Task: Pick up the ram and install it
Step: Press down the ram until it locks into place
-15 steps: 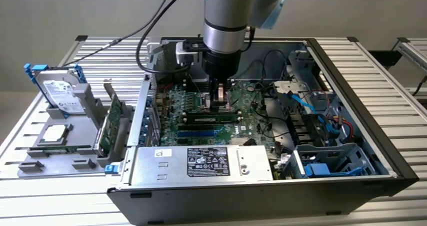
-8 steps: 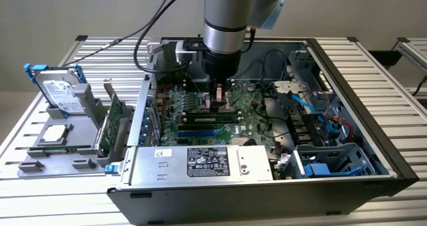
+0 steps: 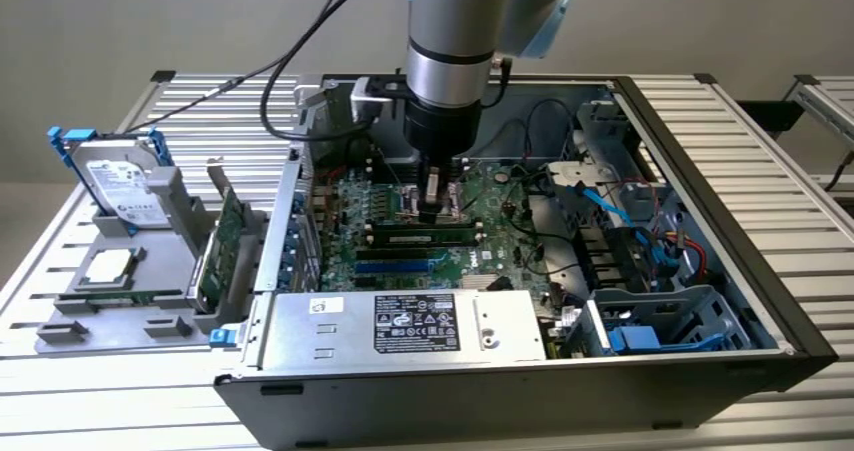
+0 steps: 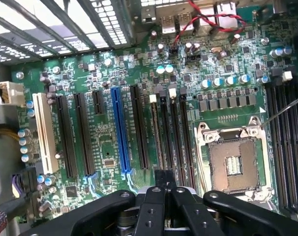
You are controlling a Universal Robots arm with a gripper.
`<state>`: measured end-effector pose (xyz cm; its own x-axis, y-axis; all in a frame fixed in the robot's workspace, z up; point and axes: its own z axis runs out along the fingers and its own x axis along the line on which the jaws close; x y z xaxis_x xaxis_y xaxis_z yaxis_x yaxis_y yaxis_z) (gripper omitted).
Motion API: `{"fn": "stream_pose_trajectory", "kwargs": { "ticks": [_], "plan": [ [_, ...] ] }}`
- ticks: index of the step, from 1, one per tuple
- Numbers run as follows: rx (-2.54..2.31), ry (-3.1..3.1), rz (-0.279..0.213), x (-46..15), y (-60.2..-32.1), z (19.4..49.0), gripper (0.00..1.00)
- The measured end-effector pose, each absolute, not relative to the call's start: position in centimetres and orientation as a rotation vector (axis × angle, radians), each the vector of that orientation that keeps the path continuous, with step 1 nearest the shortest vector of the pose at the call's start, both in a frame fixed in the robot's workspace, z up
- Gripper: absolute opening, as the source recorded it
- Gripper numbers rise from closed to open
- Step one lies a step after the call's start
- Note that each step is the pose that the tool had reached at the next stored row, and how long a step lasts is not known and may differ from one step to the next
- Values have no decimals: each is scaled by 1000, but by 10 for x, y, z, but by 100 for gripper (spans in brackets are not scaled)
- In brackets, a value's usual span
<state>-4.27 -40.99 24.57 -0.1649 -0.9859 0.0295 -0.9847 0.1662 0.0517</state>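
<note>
The ram (image 3: 424, 236), a long thin green stick, stands on edge in a memory slot on the motherboard inside the open computer case (image 3: 747, 271). My gripper (image 3: 430, 209) points straight down onto it, about at its middle. In the wrist view the gripper (image 4: 164, 183) is shut, its black fingers pressed together over the row of black memory slots (image 4: 181, 132). Nothing shows between the fingers. Whether the tips touch the stick I cannot tell.
Beside the memory slots lies the open processor socket (image 4: 233, 164). A silver power supply (image 3: 400, 323) fills the case's near side, with cables and a blue drive cage (image 3: 667, 321) at the exterior view's right. A grey tray (image 3: 120, 321) outside holds a hard drive (image 3: 118, 186) and a green expansion card (image 3: 220, 246).
</note>
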Motion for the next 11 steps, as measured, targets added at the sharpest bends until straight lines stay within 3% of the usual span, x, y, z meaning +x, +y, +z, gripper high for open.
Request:
{"fn": "stream_pose_trajectory", "kwargs": {
  "ticks": [11],
  "plan": [
    [1792,-2514,-39,-43,-410,246,11]
  ]
}}
